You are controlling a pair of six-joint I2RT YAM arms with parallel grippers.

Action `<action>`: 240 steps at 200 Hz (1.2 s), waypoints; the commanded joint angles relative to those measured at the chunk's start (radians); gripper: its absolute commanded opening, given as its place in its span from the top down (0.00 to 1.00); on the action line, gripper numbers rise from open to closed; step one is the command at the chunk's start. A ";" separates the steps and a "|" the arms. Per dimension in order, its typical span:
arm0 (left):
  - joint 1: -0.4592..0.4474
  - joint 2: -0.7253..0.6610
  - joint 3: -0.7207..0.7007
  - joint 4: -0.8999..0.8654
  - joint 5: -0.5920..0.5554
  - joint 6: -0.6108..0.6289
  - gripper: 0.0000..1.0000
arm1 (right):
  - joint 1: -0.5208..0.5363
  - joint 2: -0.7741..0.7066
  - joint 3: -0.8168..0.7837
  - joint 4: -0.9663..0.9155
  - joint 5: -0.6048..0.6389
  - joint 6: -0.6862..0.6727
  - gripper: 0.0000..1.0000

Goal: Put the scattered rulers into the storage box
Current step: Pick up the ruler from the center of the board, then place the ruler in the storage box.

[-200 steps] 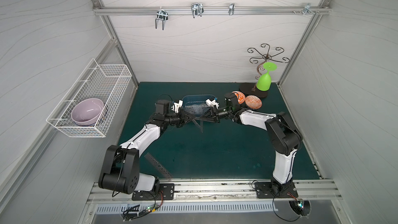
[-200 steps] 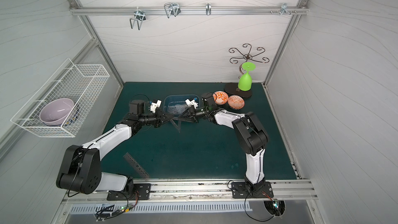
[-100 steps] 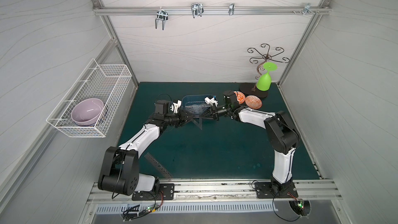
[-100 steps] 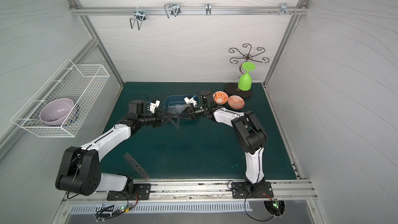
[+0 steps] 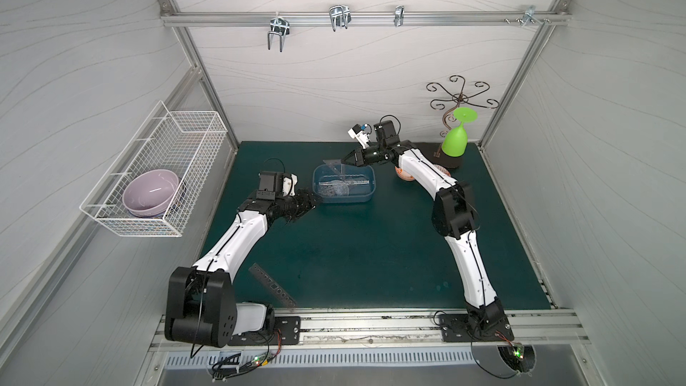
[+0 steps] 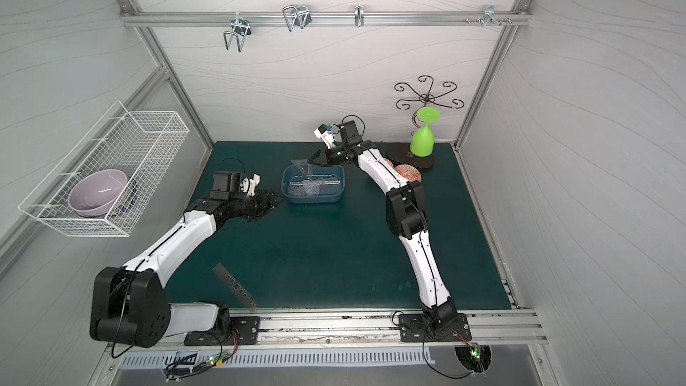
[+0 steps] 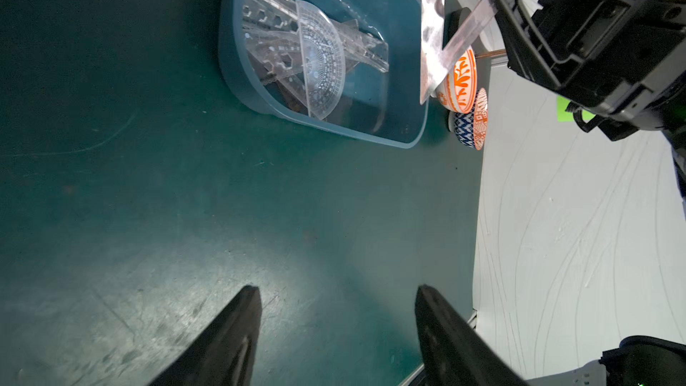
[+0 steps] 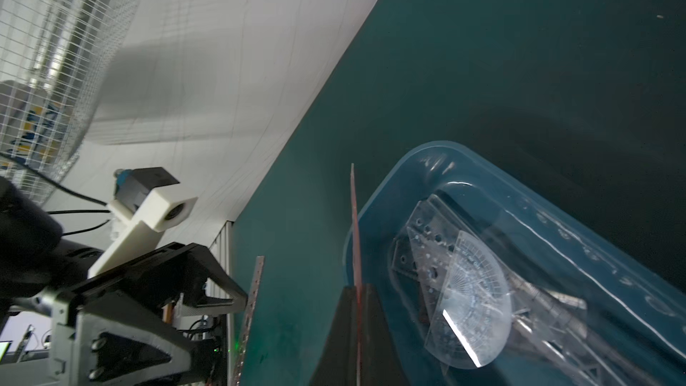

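Judging by how things lie, the job is nearly finished. The box (image 5: 343,200) toward the back of the worktop (image 5: 371,254) already holds a heap of rulers (image 5: 339,187), with a protractor (image 7: 321,64) on top. The right claw (image 5: 345,159) is pinched shut on a set square (image 5: 334,168), which hangs over the box's far rim and is not yet dropped in. The left claw (image 5: 313,204) stands well open with nothing in it, low and just beside the box's near-left corner. One stencil ruler (image 5: 273,289) lies well apart at the front of the worktop, beside the left arm's base; it looks like the last one out.

Both top views show that stray ruler and the whole layout, which the left wrist view misses. The left wrist view instead makes plain the wide gap between the left claw's fingers (image 7: 245,313) and shows the box's contents. The right wrist view sees the set square edge-on, clamped between closed jaws above the box's rim.
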State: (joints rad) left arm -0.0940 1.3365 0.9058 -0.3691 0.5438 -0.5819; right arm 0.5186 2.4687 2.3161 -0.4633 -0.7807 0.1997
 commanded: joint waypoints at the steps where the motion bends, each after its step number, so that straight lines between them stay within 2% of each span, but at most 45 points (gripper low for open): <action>1: 0.007 0.027 0.058 -0.025 -0.033 0.032 0.30 | 0.006 0.068 0.045 -0.148 0.054 -0.130 1.00; 67: 0.007 0.056 0.051 -0.009 -0.028 0.024 0.30 | 0.010 0.114 0.008 -0.113 0.064 -0.136 1.00; 85: 0.007 0.052 0.054 -0.018 -0.033 0.024 0.30 | 0.009 0.105 0.008 -0.115 0.065 -0.134 0.83; 101: 0.008 0.045 0.064 -0.036 -0.041 0.033 0.30 | 0.002 0.078 0.008 -0.115 0.060 -0.128 0.71; 123: 0.008 0.023 0.094 -0.098 -0.080 0.058 0.30 | -0.009 0.017 0.001 -0.118 0.046 -0.116 0.67; 148: 0.015 -0.017 0.140 -0.190 -0.166 0.061 0.31 | -0.009 -0.093 -0.040 -0.149 0.089 -0.126 0.65; 161: 0.023 -0.039 0.163 -0.231 -0.222 0.052 0.32 | 0.002 -0.194 -0.138 -0.126 0.129 -0.115 0.65; 185: 0.040 -0.067 0.194 -0.311 -0.319 0.076 0.32 | 0.085 -0.443 -0.470 0.000 0.282 -0.077 0.65; 200: 0.059 -0.082 0.203 -0.361 -0.389 0.102 0.33 | 0.182 -0.582 -0.667 0.049 0.395 -0.067 0.65; 213: 0.095 -0.100 0.187 -0.368 -0.381 0.095 0.34 | 0.288 -0.680 -0.828 0.095 0.495 -0.058 0.65; 240: 0.142 -0.104 0.158 -0.347 -0.371 0.065 0.35 | 0.504 -0.760 -1.062 0.193 0.663 -0.063 0.65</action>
State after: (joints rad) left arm 0.0113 1.2392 1.0649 -0.6937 0.2104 -0.5163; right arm 0.8726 1.7111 1.4292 -0.3412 -0.3279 0.1307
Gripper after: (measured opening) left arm 0.650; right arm 0.347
